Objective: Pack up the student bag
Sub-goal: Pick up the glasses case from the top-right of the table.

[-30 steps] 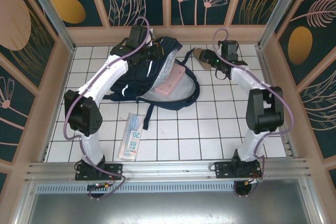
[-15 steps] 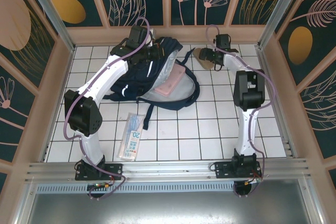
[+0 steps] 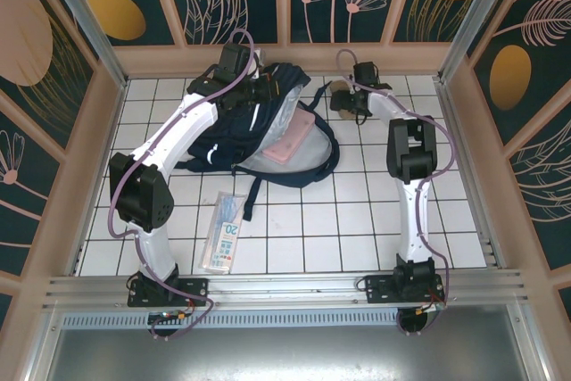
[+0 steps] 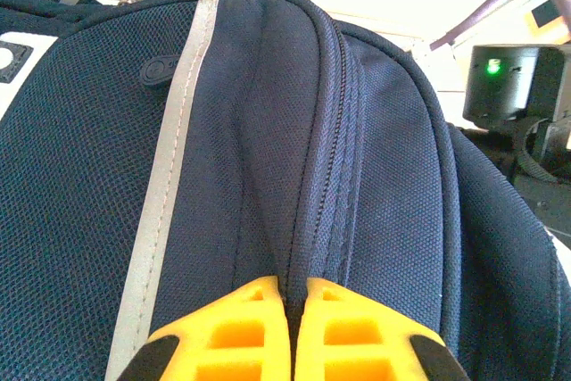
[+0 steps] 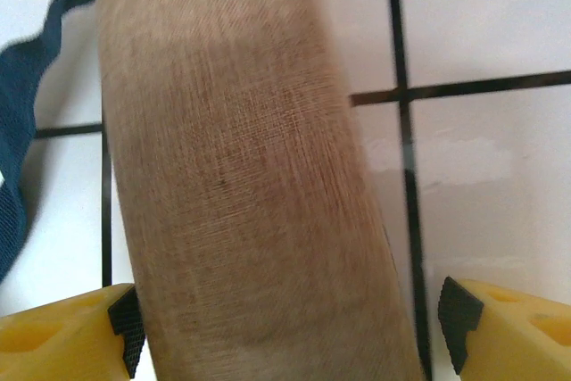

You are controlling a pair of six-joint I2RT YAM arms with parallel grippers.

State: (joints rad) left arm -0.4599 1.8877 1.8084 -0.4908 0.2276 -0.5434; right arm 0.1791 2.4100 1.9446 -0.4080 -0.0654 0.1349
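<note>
The student bag (image 3: 234,142), a big navy backpack with grey reflective stripes, lies open at the back left, with a pink flat item (image 3: 293,138) in its mouth. My left gripper (image 3: 264,88) is shut on a fold of the bag (image 4: 268,131) beside the zipper, and its yellow fingers (image 4: 234,332) pinch the seam. A tan fabric pouch (image 3: 340,89) lies on the tiles right of the bag. My right gripper (image 5: 290,327) stands open astride the pouch (image 5: 241,185). Its left pad is at the pouch's edge, and its right pad is clear of it.
A clear packet marked 20 (image 3: 223,231) lies on the tiles in front of the bag. A loose dark strap (image 3: 323,151) curls from the bag toward the middle. Wooden walls close the back and sides. White tiles run across the front right.
My right arm has come down, bringing its open gripper low over the tan pouch. The left arm and the bag have not moved.
</note>
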